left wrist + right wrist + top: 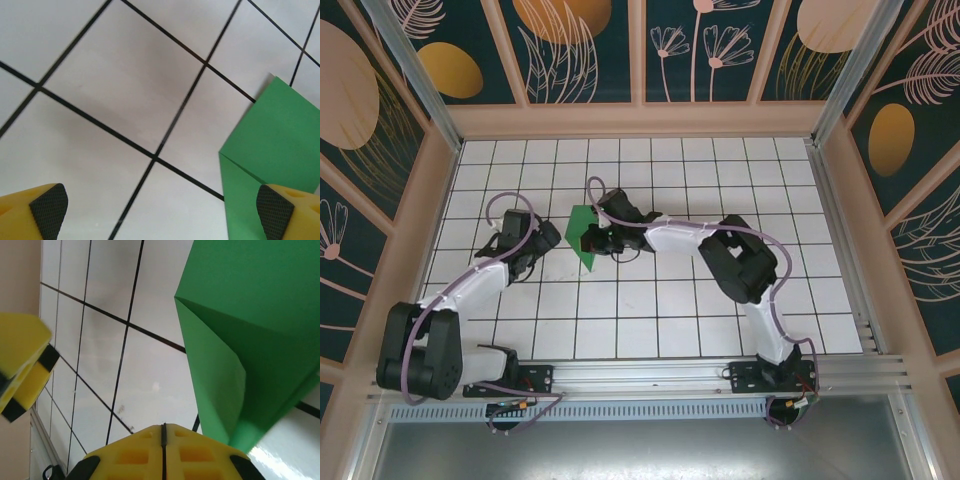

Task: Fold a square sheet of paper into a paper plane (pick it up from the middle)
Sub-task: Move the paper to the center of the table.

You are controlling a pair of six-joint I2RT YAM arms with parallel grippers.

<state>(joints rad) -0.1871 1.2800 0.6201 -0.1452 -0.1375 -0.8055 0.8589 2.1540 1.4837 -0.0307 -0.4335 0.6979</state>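
The square sheet of paper (pixel 585 240) is green and partly folded to a point, with one flap raised off the white tiles. In the right wrist view the paper (pixel 250 330) hangs to the right of my right gripper (pixel 163 432). That gripper's yellow fingers are pressed together and no green shows in the seam; the paper's lower tip sits against the outer side of its right finger. My left gripper (pixel 160 215) stands wide open over bare tiles, just left of the paper (pixel 280 150), whose edge reaches its right pad (pixel 275 212). From above, the right gripper (pixel 604 243) is at the paper and the left gripper (pixel 545 243) about one tile to its left.
The white gridded table (pixel 720 180) is boxed in by wooden walls at the back and both sides. An aluminium rail (pixel 650 375) with both arm bases runs along the near edge. One yellow finger (pixel 20 365) of the left gripper shows in the right wrist view.
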